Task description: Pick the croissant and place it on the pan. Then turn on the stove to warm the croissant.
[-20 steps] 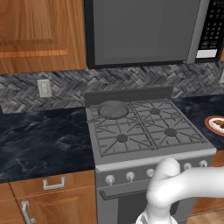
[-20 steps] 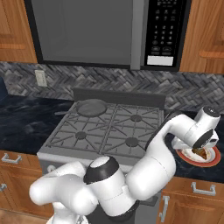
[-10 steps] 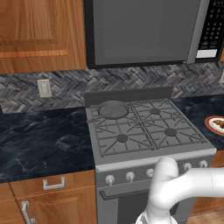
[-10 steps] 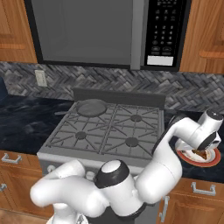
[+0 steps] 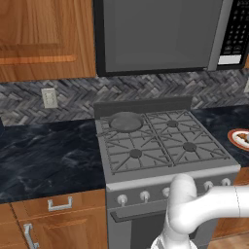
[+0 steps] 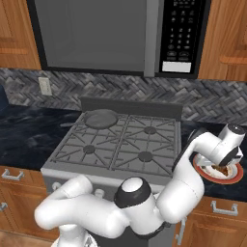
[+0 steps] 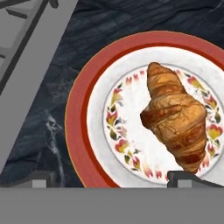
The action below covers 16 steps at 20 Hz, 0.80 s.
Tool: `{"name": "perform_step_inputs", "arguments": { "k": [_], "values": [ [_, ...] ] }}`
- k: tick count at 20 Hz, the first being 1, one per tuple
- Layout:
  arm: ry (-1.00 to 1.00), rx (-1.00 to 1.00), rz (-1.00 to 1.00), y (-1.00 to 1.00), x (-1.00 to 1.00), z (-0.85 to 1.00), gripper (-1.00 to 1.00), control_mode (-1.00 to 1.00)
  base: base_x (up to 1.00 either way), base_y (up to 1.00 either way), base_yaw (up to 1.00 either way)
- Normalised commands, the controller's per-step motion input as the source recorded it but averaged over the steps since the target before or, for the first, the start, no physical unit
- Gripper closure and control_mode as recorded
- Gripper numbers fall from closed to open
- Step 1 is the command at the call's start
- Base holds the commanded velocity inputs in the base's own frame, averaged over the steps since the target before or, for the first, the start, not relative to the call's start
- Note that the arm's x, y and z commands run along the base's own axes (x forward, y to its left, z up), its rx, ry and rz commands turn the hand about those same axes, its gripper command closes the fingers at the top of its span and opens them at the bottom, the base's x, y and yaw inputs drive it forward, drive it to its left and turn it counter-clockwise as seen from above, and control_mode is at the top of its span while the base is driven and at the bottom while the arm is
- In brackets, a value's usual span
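Your gripper (image 7: 113, 177) hangs spread wide and empty above the croissant (image 7: 175, 116), which lies on the red-rimmed plate (image 7: 81, 131) on the dark counter right of the stove (image 6: 116, 144). Shift toward the pastry so its thick middle sits between the fingers — then descend and close gently, well clear of the rim.

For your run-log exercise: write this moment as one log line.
phase: approach | gripper: open, above golden-brown curved croissant | croissant: on red-rimmed white plate | round grey pan: on stove's rear-left burner
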Motion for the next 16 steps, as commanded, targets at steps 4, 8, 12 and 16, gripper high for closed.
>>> {"name": "perform_step_inputs", "arguments": {
  "k": [4,8,12,16],
  "values": [
    [-0.01,0.00,0.01,-0.28,0.16,-0.16,-1.00,-1.00,0.00,0.00,0.00],
    [-0.02,0.00,0.00,-0.25,0.15,-0.10,-1.00,-1.00,0.00,0.00,0.00],
    [-0.02,0.00,0.00,-0.19,0.19,-0.01,-1.00,-1.00,0.00,0.00,0.00],
    [0.00,0.00,0.01,-0.12,0.24,-0.11,-1.00,-1.00,0.00,0.00,0.00]
  ]
}}
